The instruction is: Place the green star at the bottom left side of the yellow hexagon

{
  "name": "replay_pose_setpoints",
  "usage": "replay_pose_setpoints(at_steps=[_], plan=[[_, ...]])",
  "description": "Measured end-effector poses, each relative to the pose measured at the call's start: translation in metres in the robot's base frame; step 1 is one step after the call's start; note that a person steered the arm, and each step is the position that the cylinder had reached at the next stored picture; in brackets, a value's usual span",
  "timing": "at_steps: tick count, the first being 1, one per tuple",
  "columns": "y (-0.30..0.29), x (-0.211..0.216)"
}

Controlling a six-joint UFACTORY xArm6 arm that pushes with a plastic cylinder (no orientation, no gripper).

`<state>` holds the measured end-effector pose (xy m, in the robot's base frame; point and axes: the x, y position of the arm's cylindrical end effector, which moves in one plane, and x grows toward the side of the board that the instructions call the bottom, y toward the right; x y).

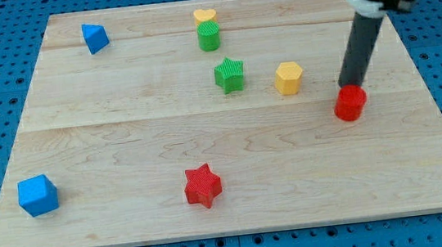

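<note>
The green star (230, 75) lies on the wooden board, left of the yellow hexagon (289, 78) and a little higher, with a gap between them. My tip (350, 85) is at the view's right, right of the hexagon, and sits at the top edge of a red cylinder (351, 103). The rod rises from there toward the view's top right. The tip is well away from the green star.
A yellow heart (205, 15) touches a green cylinder (208, 36) just below it, above the star. A blue triangular block (95, 38) is at the top left, a blue cube (38, 195) at the bottom left, a red star (203, 185) at the bottom middle.
</note>
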<state>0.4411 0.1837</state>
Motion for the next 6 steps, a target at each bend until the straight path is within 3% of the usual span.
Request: replay_pose_setpoints(at_steps=[1, 2, 3, 4, 5, 6], plan=[[0.0, 0.035], [-0.072, 0.034], [-0.164, 0.011], [-0.202, -0.035], [-0.255, -0.039], [-0.211, -0.079]])
